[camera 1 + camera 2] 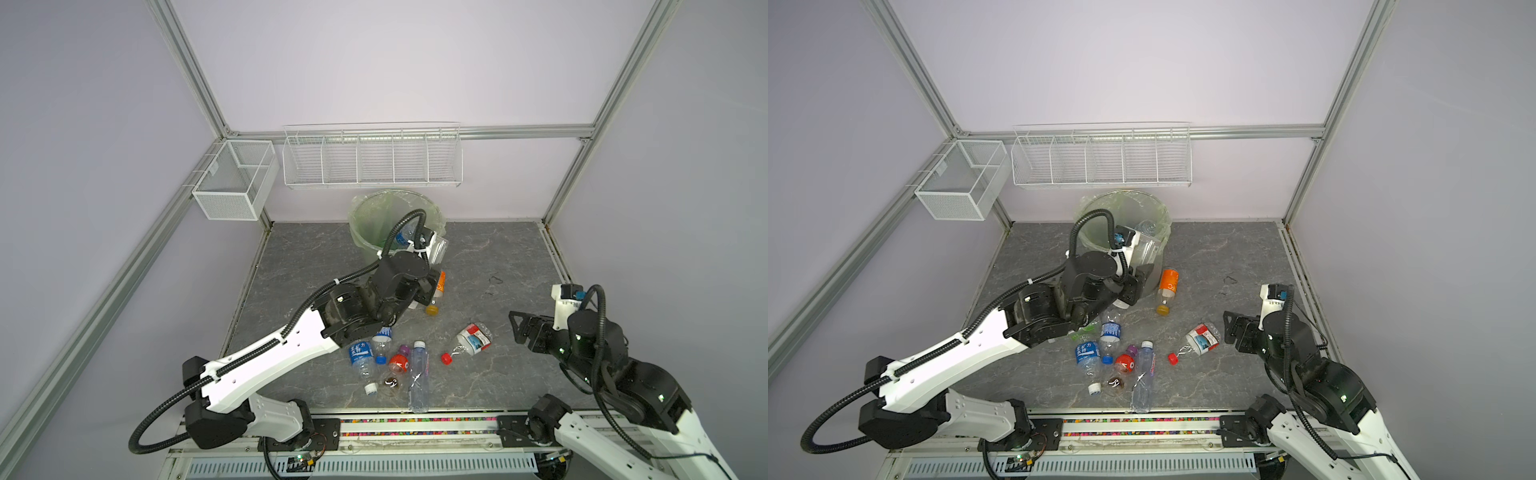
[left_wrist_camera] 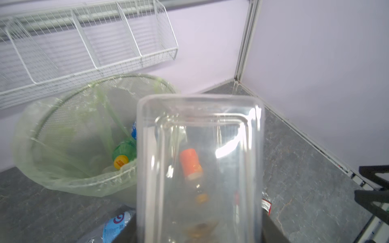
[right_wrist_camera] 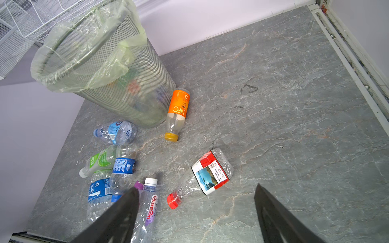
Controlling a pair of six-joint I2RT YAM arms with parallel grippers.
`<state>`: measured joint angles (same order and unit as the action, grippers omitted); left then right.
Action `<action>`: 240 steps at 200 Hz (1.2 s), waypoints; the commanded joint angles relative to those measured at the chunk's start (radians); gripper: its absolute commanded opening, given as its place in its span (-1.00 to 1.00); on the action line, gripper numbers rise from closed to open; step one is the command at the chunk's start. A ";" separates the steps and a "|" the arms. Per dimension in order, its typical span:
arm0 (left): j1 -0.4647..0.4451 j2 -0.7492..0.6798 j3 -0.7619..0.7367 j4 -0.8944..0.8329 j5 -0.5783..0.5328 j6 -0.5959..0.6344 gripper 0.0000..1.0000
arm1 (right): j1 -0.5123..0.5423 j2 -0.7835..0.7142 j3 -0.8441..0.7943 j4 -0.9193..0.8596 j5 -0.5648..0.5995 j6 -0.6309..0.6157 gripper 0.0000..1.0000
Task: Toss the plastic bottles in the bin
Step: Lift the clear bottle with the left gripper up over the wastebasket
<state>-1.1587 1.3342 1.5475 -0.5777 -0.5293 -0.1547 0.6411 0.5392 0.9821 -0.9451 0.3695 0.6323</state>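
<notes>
My left gripper (image 1: 431, 283) (image 2: 200, 235) is shut on a clear, square-sided plastic bottle (image 2: 200, 157) (image 1: 1146, 249), held tilted by the near rim of the bin (image 1: 361, 208) (image 2: 63, 185). Inside the bin lies a green bottle with a yellow cap (image 2: 124, 151). An orange-labelled bottle (image 1: 1169, 286) (image 3: 179, 107) lies at the bin's foot. A crushed red-and-white labelled bottle (image 1: 473, 338) (image 3: 212, 170) lies just ahead of my right gripper (image 1: 517, 328) (image 3: 195, 188), which is open and holds nothing. Several more bottles (image 1: 386, 361) (image 3: 117, 168) lie clustered in front, partly under the left arm.
A long white wire rack (image 1: 372, 158) hangs on the back wall above the bin. A white mesh box (image 1: 232, 183) hangs at the back left corner. Aluminium frame posts (image 1: 569, 174) border the grey stone-patterned table (image 1: 498, 257).
</notes>
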 commanded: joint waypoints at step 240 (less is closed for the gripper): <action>0.187 0.073 0.364 0.206 0.176 0.310 -1.00 | -0.004 0.033 0.009 0.032 0.008 0.010 0.77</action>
<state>-1.0462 1.3621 1.8767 -0.3786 -0.4492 0.1955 0.6411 0.5701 0.9825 -0.9424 0.3702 0.6395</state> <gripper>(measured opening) 0.539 0.883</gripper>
